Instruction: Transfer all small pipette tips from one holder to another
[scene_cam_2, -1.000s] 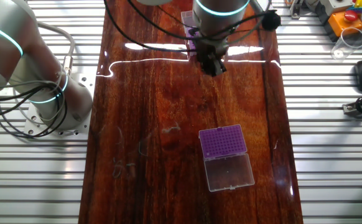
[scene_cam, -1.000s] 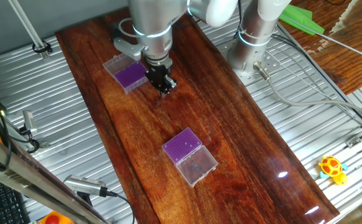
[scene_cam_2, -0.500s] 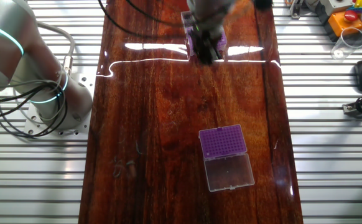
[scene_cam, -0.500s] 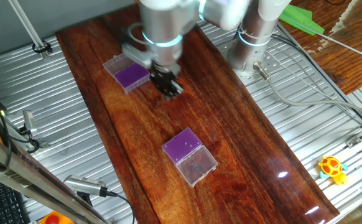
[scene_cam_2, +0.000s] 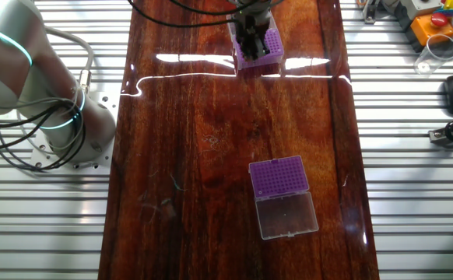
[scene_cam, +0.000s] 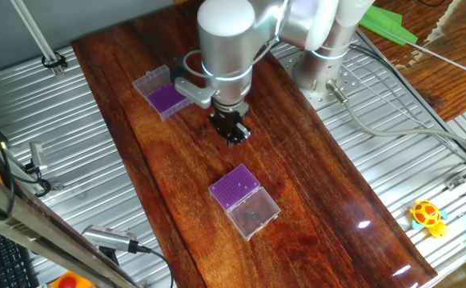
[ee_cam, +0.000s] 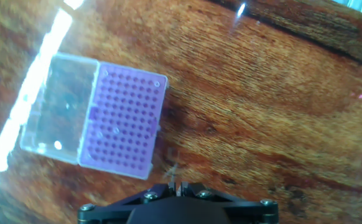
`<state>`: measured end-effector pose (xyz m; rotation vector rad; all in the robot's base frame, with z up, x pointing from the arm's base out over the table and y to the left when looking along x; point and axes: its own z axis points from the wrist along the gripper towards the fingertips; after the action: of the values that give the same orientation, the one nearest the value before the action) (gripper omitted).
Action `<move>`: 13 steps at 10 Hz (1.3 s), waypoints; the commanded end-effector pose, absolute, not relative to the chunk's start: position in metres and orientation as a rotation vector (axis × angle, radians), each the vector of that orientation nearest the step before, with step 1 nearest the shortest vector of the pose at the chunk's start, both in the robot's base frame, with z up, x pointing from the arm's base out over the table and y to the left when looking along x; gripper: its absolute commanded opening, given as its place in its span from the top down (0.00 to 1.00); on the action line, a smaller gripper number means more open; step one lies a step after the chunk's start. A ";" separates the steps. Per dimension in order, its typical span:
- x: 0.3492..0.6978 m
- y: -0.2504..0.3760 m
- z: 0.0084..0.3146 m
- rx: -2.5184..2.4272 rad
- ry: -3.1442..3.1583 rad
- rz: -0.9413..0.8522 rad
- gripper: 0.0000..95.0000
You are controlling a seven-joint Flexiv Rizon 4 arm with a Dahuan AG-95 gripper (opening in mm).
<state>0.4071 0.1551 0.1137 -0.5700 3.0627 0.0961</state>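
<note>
The gripper [scene_cam: 232, 134] hung over the bare wooden table [scene_cam: 313, 176], between 2 purple pipette tip holders and touching neither. In one fixed view the far holder [scene_cam: 163, 94] lay up and to the left of the gripper with its clear lid open beside it, while the near holder [scene_cam: 244, 199] lay lower down, nearer the camera, its clear lid [scene_cam: 257, 214] also folded open. In the other fixed view the gripper [scene_cam_2: 251, 35] overlapped the far holder [scene_cam_2: 261, 54] at the top edge. The hand view showed a purple holder [ee_cam: 122, 118] with its grid of holes and clear lid [ee_cam: 55, 102] to the left; the fingers [ee_cam: 176, 186] appeared pressed together, pinching what looked like a thin tip.
</note>
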 end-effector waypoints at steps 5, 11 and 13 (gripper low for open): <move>0.407 0.179 0.108 -0.467 3.043 0.120 1.00; 0.407 0.181 0.107 -0.529 3.049 0.108 1.00; 0.407 0.181 0.107 -0.593 3.045 0.103 1.00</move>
<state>0.4065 0.1805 0.1082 -0.5830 3.0458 0.1042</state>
